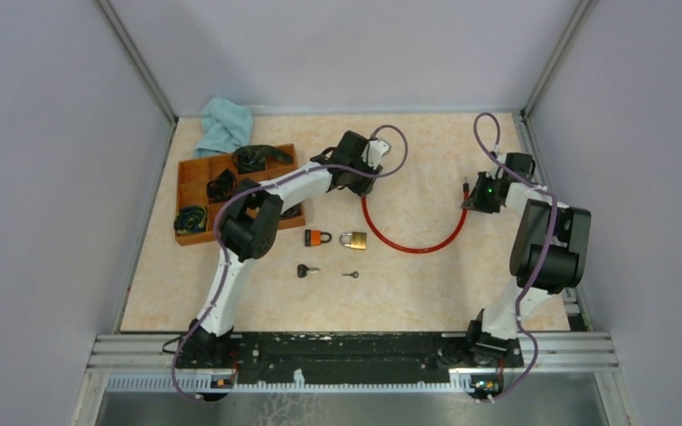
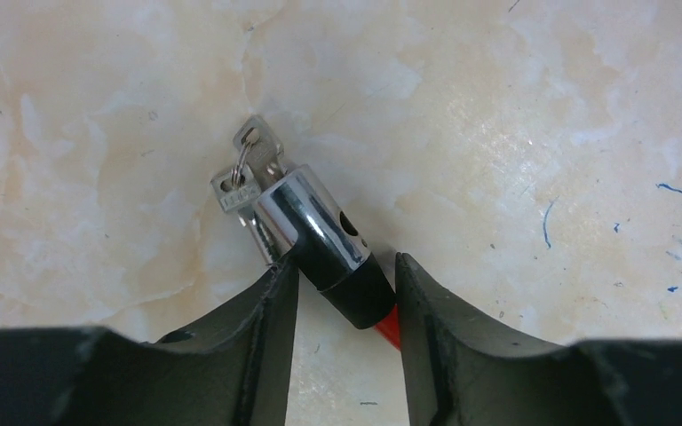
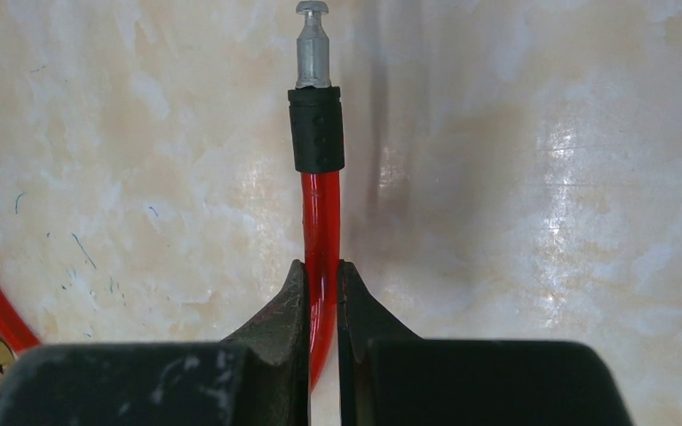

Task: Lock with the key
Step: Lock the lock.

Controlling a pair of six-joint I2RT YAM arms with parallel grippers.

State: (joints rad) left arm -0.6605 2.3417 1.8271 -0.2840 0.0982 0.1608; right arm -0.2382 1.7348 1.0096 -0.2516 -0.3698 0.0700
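Because the 2 ends must meet before anything locks, each arm takes 1: the left gripper (image 2: 344, 264) is closing on the lock head (image 2: 311, 217) at its black collar, leaving the keys (image 2: 249, 169) free. The red cable (image 1: 413, 248) loops between. The right gripper (image 3: 321, 264) clamps it just behind the pin (image 3: 313, 44). Only the overhead view shows both ends well apart; only wrist views show the fingers closely.
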